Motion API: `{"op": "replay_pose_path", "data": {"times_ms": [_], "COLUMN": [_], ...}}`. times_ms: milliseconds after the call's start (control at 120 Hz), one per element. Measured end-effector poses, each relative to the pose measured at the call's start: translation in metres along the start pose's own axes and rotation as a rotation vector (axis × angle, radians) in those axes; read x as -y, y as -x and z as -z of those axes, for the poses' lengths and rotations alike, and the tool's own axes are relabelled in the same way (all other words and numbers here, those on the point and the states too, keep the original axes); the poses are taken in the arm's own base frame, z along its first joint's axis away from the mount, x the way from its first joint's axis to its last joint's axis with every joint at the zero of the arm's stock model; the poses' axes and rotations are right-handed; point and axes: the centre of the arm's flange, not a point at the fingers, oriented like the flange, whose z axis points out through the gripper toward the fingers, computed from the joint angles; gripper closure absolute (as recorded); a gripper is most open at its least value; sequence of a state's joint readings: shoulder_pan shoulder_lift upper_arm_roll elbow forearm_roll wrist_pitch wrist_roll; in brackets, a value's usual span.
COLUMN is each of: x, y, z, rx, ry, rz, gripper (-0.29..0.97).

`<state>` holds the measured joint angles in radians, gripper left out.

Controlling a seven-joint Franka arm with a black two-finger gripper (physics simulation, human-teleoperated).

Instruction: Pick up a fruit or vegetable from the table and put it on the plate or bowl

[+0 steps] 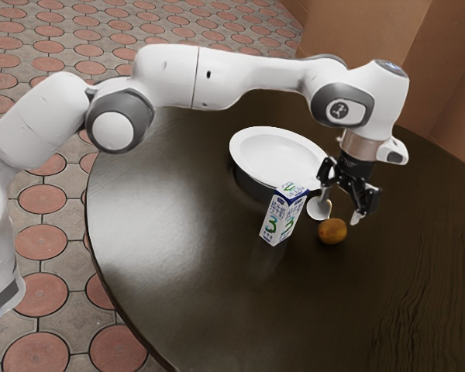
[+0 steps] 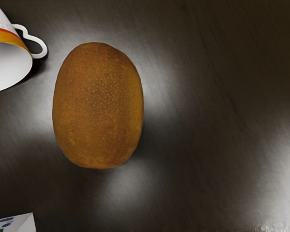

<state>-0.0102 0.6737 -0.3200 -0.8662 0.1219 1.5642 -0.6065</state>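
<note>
A brown kiwi (image 1: 333, 230) lies on the dark round table (image 1: 217, 294), to the exterior view's right of a milk carton. My black gripper (image 1: 341, 210) hangs open just above the kiwi, fingers pointing down and not touching it. In the wrist view the kiwi (image 2: 97, 105) sits large and directly under my hand. A white plate (image 1: 275, 153) rests tilted on a dark bowl behind the carton, a short way from the kiwi toward the exterior view's left.
A small white-and-blue milk carton (image 1: 282, 214) stands upright close beside the kiwi. A white cup (image 1: 318, 208) lies on its side between carton and kiwi, its handle (image 2: 31, 41) near the fruit. The carton's corner (image 2: 12, 223) shows near my hand.
</note>
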Motion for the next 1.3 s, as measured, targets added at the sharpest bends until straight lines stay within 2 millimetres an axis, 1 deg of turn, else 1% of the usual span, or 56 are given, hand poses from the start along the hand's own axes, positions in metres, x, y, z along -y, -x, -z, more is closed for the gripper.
{"op": "replay_pose_path", "data": {"times_ms": [233, 400, 525, 700, 833, 967, 1033, 1100, 1300], "x": [-0.005, 0.001, 0.0, -0.002, 0.002, 0.008, 0.005, 0.003, 0.003], "y": [-0.005, -0.012, -0.014, -0.014, -0.017, -0.024, -0.03, -0.031, -0.035], "z": [-0.017, -0.024, -0.031, -0.033, -0.035, -0.038, -0.032, -0.031, -0.039], "rx": [0.006, 0.005, 0.011, 0.013, 0.011, 0.003, -0.027, -0.041, -0.042], "ry": [0.009, 0.006, 0.009, 0.012, 0.008, 0.013, 0.026, 0.029, 0.022], "rz": [-0.034, -0.037, -0.049, -0.072, -0.087, -0.096, -0.109, -0.121, -0.146], "gripper": [0.0, 0.0, 0.0, 0.0, 0.0, 0.0, 0.0, 0.0, 0.0]}}
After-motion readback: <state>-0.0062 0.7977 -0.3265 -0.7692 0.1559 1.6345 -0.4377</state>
